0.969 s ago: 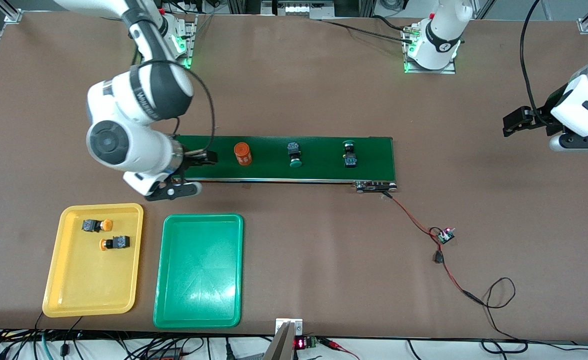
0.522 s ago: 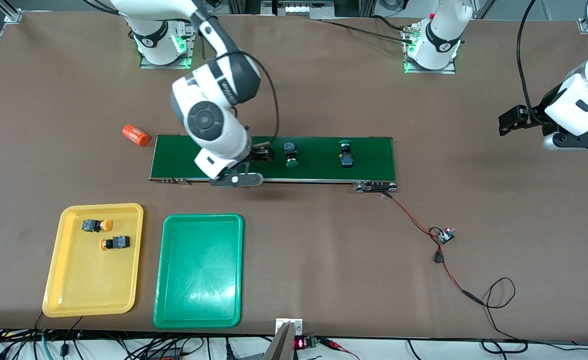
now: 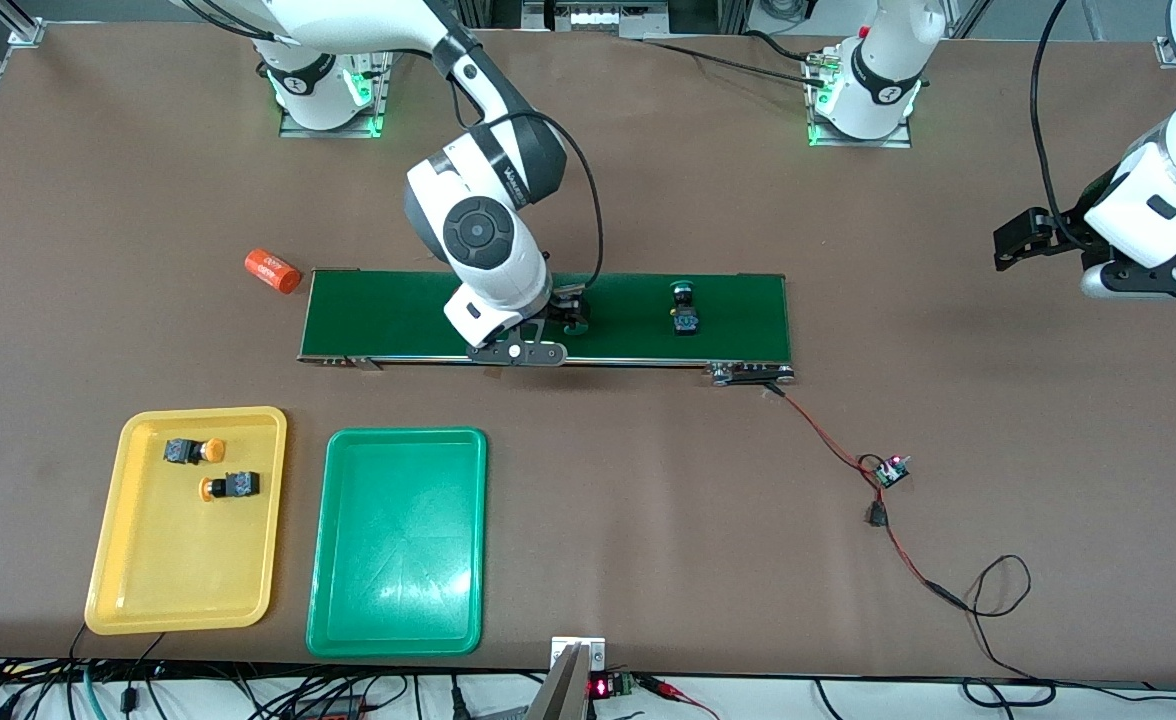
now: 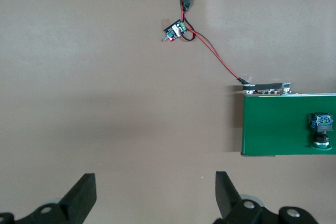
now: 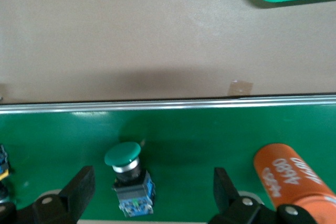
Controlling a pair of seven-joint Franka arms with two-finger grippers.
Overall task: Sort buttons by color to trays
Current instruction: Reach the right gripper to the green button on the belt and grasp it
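Right gripper (image 3: 560, 322) is low over the long dark green conveyor belt (image 3: 398, 315), jaws apart and straddling one green-capped push-button with a dark blocky body (image 5: 128, 179), not yet clamped. In the last second this arm has swept along the belt from its right-arm end to the belt's middle, so the judged step is the pick of the first green one.

Second green-capped button (image 3: 685, 308) sits on the belt toward its left-arm end. Two orange-capped buttons (image 3: 193, 451) already lie in the yellow plastic tray (image 3: 128, 430). The green plastic tray (image 3: 333, 540) beside it holds nothing. Both trays sit nearer the front camera than the belt.

Left gripper (image 3: 1013, 245) waits over bare brown counter (image 3: 948, 500) past the belt's left-arm end, jaws apart.

Front view hides the straddled button under the wrist. Right wrist view shows it whole, plus an orange cylinder printed "4680" (image 5: 291, 179) on the belt, while the front view shows one only off the belt's end (image 3: 273, 271).
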